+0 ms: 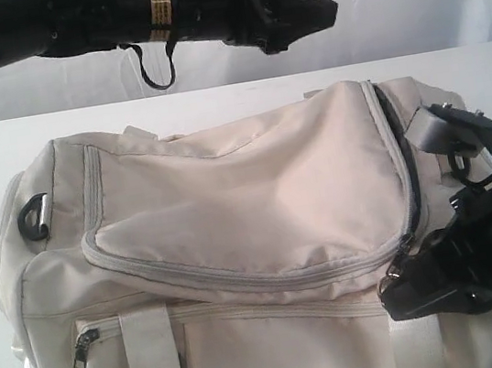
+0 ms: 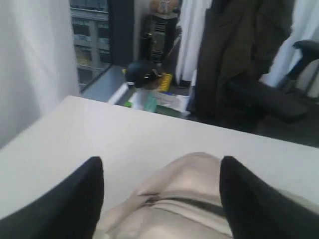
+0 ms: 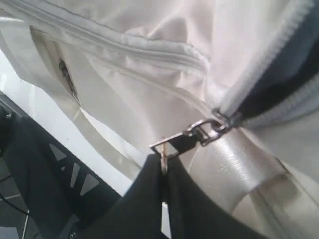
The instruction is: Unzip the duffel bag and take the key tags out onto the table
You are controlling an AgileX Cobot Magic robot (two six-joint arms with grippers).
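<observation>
Right pincer [image 3: 163, 169] pinching the zipper pull [image 3: 194, 133] of the duffel bag [image 1: 249, 202], which lies on the worktop [image 1: 242, 92]; my left pincer [image 2: 162, 199] spread, empty, above it. I judge unzipping partly done, one end gaping dark; key tags unseen, yet to come out.

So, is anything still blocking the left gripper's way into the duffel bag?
Yes. The duffel bag has its top flap zipped shut along the front edge; only a short gap at the right end shows dark lining. The right gripper is shut on the zipper pull there. The left gripper hangs open above.
</observation>
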